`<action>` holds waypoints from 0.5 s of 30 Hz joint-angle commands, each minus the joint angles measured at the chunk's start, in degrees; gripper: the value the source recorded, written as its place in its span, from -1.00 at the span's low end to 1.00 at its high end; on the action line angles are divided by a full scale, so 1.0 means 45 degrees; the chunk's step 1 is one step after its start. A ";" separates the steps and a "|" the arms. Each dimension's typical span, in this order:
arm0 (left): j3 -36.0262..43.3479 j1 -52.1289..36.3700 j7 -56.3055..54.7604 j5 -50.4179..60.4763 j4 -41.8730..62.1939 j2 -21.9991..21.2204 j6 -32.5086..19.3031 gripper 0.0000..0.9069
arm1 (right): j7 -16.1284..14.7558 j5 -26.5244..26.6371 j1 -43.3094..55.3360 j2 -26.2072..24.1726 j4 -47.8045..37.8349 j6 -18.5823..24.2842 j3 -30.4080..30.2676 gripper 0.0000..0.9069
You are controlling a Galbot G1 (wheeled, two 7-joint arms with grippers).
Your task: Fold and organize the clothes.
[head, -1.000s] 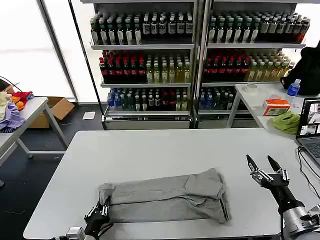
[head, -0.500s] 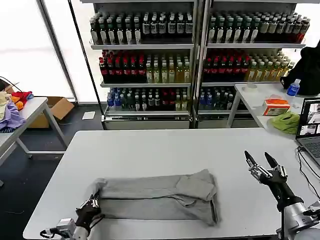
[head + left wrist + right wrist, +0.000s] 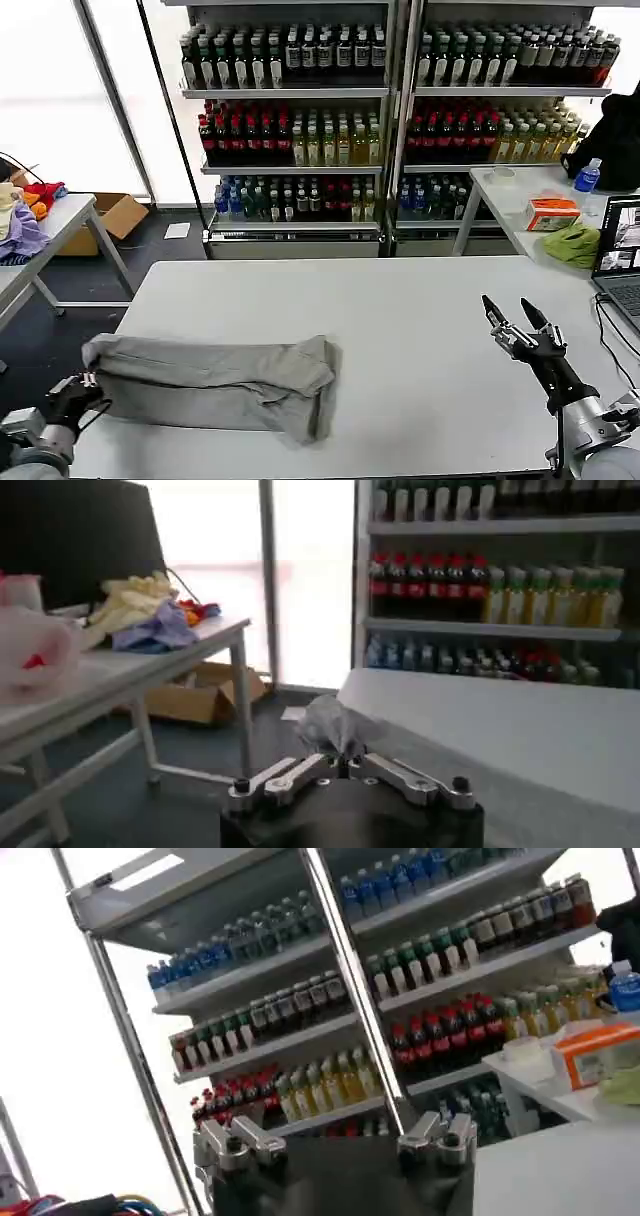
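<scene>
Your left gripper (image 3: 82, 385) sits at the tabletop's (image 3: 400, 310) near left edge, jaws clamped on the end of the folded light grey shirt (image 3: 220, 378). The shirt lies in a long band across the tabletop's near left part, its end overhanging the edge. Your right gripper (image 3: 508, 315) hovers above the tabletop's right side, well apart from the shirt, jaws spread.

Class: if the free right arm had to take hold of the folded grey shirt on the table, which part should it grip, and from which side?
Probably the bunched corner of the grey shirt nearest the right end effector, approached from the robot's right. That end lies raised and thick.
</scene>
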 commanded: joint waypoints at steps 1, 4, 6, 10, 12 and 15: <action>-0.1025 -0.0783 -0.0839 -0.3635 -0.1802 0.1023 0.0710 -1.00 | 0.0040 0.0064 0.0049 -0.0007 0.0049 -0.0059 -0.0054 1.00; -0.0004 -0.1134 -0.1120 -0.3751 -0.3120 0.1126 0.0886 -1.00 | 0.0013 0.0064 0.0030 0.0016 0.0095 -0.0069 -0.0063 1.00; 0.0882 -0.1203 -0.1211 -0.3674 -0.3808 0.1122 0.1041 -1.00 | 0.0016 0.0030 -0.0002 0.0108 0.0159 -0.0070 -0.0108 1.00; 0.3482 -0.1333 -0.1203 -0.3495 -0.4523 0.1020 0.0806 -1.00 | 0.0005 -0.0127 -0.0125 0.0295 0.0213 -0.0066 -0.0231 1.00; 0.4482 -0.1504 -0.1207 -0.3511 -0.4474 0.0953 0.0316 -1.00 | -0.0031 -0.0170 -0.0234 0.0311 0.0242 -0.0047 -0.0287 1.00; 0.5868 -0.1885 -0.1142 -0.3381 -0.4286 0.0845 0.0135 -1.00 | -0.0057 -0.0283 -0.0300 0.0339 0.0262 -0.0044 -0.0308 1.00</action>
